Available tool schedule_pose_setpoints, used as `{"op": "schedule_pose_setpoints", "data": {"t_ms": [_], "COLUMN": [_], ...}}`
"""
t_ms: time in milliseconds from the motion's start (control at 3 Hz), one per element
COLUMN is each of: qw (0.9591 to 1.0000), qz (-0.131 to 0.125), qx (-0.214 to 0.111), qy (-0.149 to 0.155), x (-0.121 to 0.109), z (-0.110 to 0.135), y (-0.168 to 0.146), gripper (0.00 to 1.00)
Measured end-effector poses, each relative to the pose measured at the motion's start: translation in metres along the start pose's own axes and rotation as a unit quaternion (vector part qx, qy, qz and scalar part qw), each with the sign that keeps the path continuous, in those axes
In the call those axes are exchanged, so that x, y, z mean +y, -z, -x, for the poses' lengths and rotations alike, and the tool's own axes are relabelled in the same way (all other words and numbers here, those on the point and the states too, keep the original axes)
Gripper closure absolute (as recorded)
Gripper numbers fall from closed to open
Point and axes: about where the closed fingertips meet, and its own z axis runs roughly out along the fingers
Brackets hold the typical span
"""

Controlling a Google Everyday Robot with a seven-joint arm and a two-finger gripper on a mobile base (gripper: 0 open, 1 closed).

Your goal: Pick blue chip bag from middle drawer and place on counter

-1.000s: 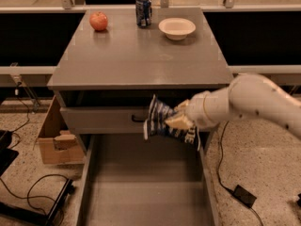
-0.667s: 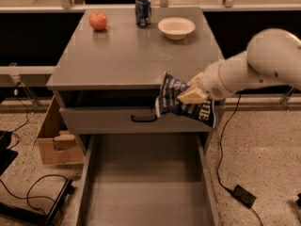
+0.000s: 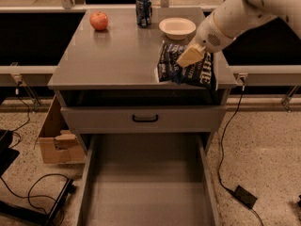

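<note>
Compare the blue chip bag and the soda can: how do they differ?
The blue chip bag is crumpled foil and far bigger than the soda can, a rigid cylinder. The bag is tilted in the gripper over the front right of the counter; the can stands upright, untouched, at the back. Both are dark blue.

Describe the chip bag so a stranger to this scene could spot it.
On the grey counter, look at the front right corner, where the gripper hangs. The blue chip bag sits in its fingers: the only crinkly dark foil pack, unlike the bowl, can and apple behind.
</note>
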Motion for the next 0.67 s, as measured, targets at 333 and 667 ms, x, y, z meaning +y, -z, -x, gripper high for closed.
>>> {"op": "schedule_pose_setpoints", "data": {"t_ms": [333,667], "qw": [0.9999,0.9978], "qz": [-0.006,-0.036], "qx": [-0.005,-0.055], "qy": [-0.007,0.008], "x": [-0.023,-0.031], "z": [0.043,0.105], "y": [0.028,0.064], "gripper": [1.00,1.00]}}
